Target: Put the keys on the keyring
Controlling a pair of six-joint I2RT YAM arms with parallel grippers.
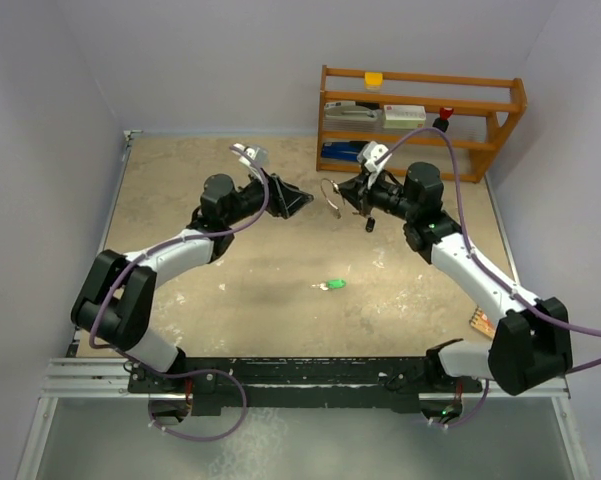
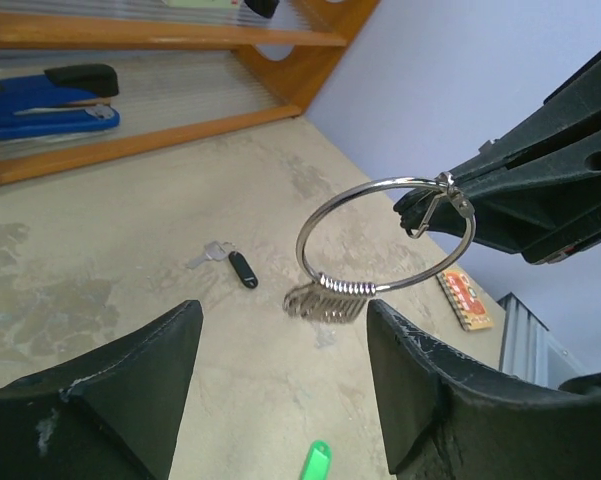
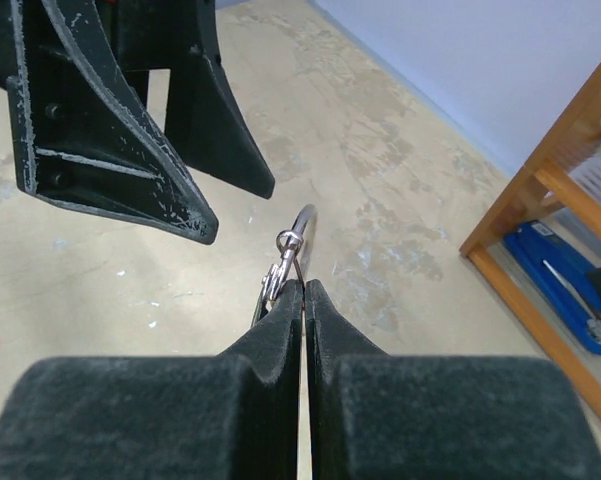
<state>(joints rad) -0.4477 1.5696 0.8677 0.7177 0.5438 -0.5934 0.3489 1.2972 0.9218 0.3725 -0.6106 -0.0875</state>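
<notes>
Left tool nearest the lens, spread wide, gripping nothing, facing the keyring. Keyring is held up off the desk, silver keys bunched at its bottom, its clasp pinched in the clenched right tool. Green-headed key and black-headed key lie loose on the desk, apart from the keyring.
</notes>
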